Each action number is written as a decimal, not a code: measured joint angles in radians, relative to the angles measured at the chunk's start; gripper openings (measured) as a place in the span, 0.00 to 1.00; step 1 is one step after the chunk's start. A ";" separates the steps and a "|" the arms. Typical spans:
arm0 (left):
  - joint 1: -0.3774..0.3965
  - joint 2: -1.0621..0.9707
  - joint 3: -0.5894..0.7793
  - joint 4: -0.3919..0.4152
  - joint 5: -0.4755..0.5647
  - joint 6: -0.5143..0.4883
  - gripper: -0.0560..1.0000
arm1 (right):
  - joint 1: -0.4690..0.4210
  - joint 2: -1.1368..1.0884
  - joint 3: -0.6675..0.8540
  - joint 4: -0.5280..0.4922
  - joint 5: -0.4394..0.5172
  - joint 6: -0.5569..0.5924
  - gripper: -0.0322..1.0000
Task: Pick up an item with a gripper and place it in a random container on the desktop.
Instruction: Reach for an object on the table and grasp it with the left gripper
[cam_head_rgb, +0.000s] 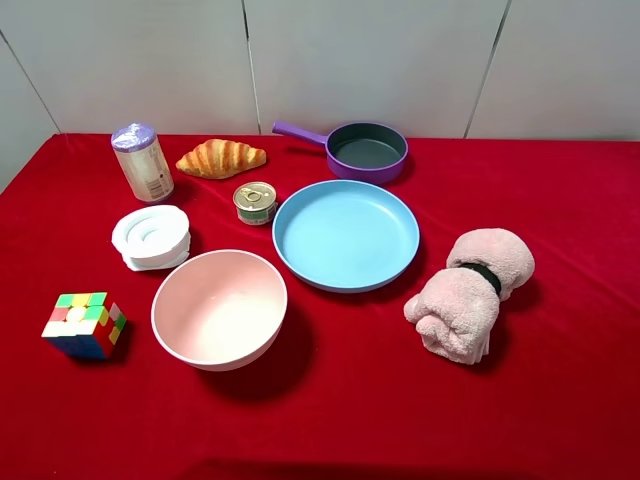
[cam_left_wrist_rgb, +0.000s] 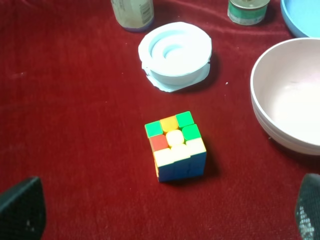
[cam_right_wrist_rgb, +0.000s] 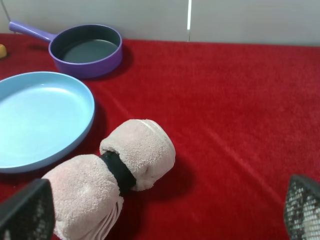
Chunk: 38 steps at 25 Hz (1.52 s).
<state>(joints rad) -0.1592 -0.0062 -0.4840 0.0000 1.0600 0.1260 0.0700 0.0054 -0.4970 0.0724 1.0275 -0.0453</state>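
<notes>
The puzzle cube (cam_head_rgb: 85, 325) sits on the red desktop (cam_head_rgb: 560, 400) at the front left, left of the pink bowl. In the left wrist view the cube (cam_left_wrist_rgb: 176, 146) lies just beyond my left gripper (cam_left_wrist_rgb: 164, 212), which is open wide and empty, with one fingertip (cam_left_wrist_rgb: 20, 210) at each lower corner. The light-blue plate (cam_head_rgb: 346, 234) lies empty mid-table; it also shows in the right wrist view (cam_right_wrist_rgb: 40, 117). My right gripper (cam_right_wrist_rgb: 165, 212) is open and empty, near the rolled towel. Neither gripper shows in the exterior high view.
A pink bowl (cam_head_rgb: 219, 308) stands between cube and plate. A white stacked lid (cam_head_rgb: 151, 236), a cylinder tub (cam_head_rgb: 142, 162), a croissant (cam_head_rgb: 221, 158), a small can (cam_head_rgb: 256, 202) and a purple pan (cam_head_rgb: 367, 150) lie behind. A rolled pink towel (cam_head_rgb: 470, 292) lies right of the plate.
</notes>
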 joint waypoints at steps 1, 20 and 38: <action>0.000 0.000 0.000 0.000 0.000 -0.002 0.99 | 0.000 0.000 0.000 0.000 0.000 0.000 0.70; 0.000 0.365 -0.118 0.010 -0.014 -0.009 0.99 | 0.000 0.000 0.000 0.000 0.000 0.000 0.70; 0.000 0.700 -0.144 0.130 -0.089 -0.219 0.99 | 0.000 0.000 0.000 0.000 -0.001 0.000 0.70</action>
<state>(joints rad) -0.1592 0.6936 -0.6280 0.1295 0.9710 -0.0930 0.0700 0.0054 -0.4970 0.0724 1.0267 -0.0453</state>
